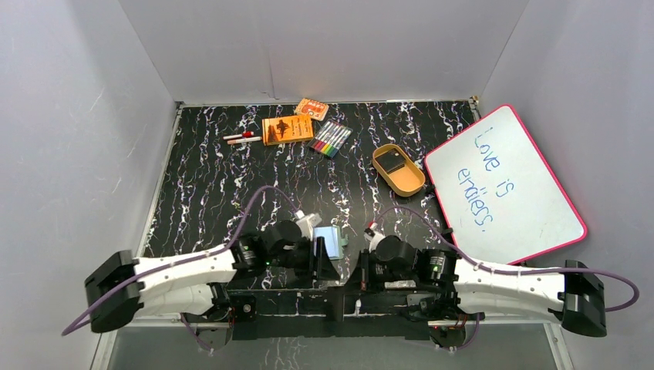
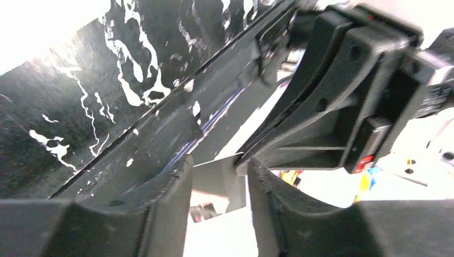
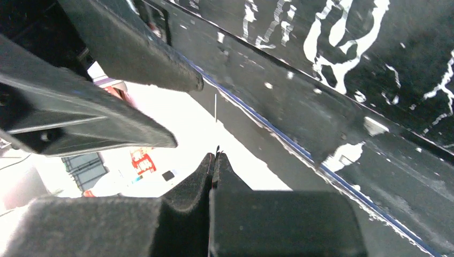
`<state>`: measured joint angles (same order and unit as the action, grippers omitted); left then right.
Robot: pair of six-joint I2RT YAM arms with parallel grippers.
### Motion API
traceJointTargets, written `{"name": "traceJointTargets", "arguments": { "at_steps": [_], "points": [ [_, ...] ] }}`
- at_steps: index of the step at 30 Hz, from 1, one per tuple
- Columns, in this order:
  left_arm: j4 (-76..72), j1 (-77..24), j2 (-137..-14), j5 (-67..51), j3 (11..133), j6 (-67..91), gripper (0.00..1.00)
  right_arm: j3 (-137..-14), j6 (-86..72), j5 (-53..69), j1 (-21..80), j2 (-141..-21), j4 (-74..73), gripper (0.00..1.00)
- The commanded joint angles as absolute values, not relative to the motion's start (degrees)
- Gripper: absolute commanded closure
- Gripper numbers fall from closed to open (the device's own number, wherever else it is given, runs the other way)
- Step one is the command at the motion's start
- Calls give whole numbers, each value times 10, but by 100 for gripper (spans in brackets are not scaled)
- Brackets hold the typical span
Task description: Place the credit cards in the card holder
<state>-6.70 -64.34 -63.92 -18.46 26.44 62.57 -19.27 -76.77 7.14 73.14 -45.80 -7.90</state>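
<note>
The sage-green card holder (image 1: pixel 332 240), its pale blue sleeves showing, sits at the table's near edge just beyond my left gripper (image 1: pixel 327 266). My right gripper (image 1: pixel 359 270) faces it tip to tip. It is shut (image 3: pixel 216 155), with a thin dark sliver, a credit card seen edge-on, poking out between the pads. In the left wrist view that grey card (image 2: pixel 219 179) shows flat in the gap of my left gripper (image 2: pixel 217 163). Those jaws stand apart beside it, and I cannot tell if they press on it. Another dark credit card (image 1: pixel 394 162) lies in the tan oval tray (image 1: pixel 410 186).
A pink-rimmed whiteboard (image 1: pixel 505 185) leans at the right. Two orange boxes (image 1: pixel 287 129), a marker set (image 1: pixel 332 138) and pens (image 1: pixel 241 137) lie at the back. Both grippers hang at the table's grey front edge (image 3: pixel 300 112), with bright floor below.
</note>
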Motion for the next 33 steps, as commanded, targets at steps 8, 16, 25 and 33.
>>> {"name": "traceJointTargets", "arguments": {
  "at_steps": [8,16,25,33],
  "points": [
    [110,-625,-352,107,377,505,11,-520,-462,-98,725,-531,-173,100],
    [71,-623,-307,22,448,331,7,-648,-347,-40,703,-581,-183,100],
    [79,-623,-288,-111,478,311,7,-616,-336,93,633,-529,-124,100],
    [53,-623,-298,-144,460,332,10,-602,-340,158,627,-498,-80,100]
  ]
}}
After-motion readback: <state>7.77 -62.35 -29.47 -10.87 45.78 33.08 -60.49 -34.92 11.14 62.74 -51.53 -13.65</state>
